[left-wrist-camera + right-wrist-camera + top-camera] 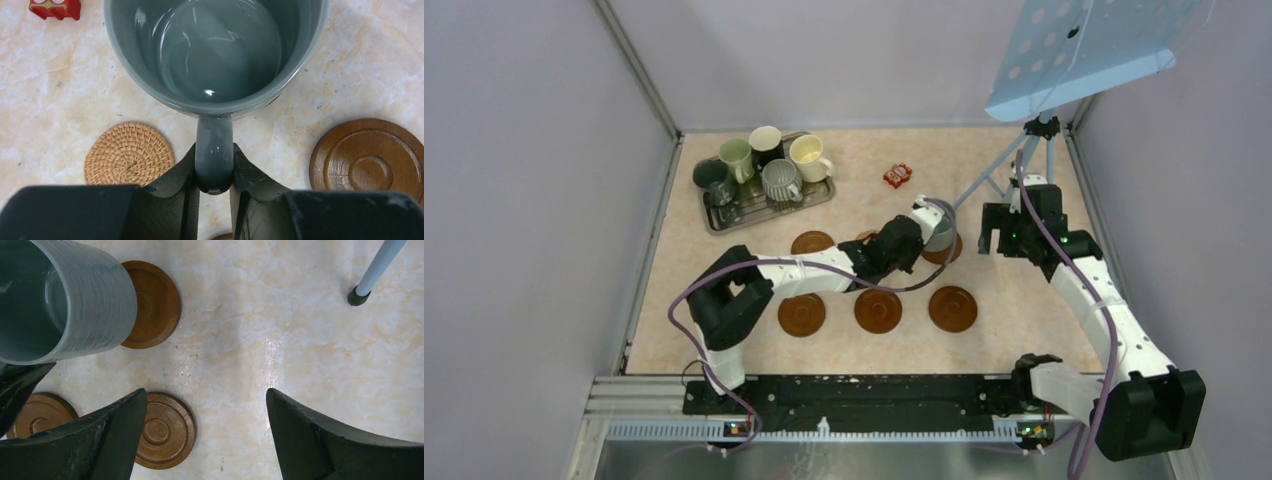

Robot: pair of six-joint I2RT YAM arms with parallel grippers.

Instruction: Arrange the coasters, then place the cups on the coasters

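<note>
Cup-placing step: my left gripper [214,170] pinches the grey-blue mug [215,50] by its handle, over the back-right coaster [155,302]. Right gripper [205,435] spread, empty. Next: settle mug centred, release.

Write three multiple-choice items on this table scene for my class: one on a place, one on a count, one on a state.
1. Where does the red packet lie?
A on the bare table, right of the tray; B on the tray; C on a coaster.
2. How many mugs stand on the tray?
A three; B five; C six.
3. How does the left gripper hold the grey-blue mug?
A shut on its handle; B pinching its rim; C not at all.

Answers:
1 A, the packet lies on the marbled top, clear of the tray.
2 B, the top view shows five.
3 A, the left wrist view shows both fingers pressing the handle.
</note>
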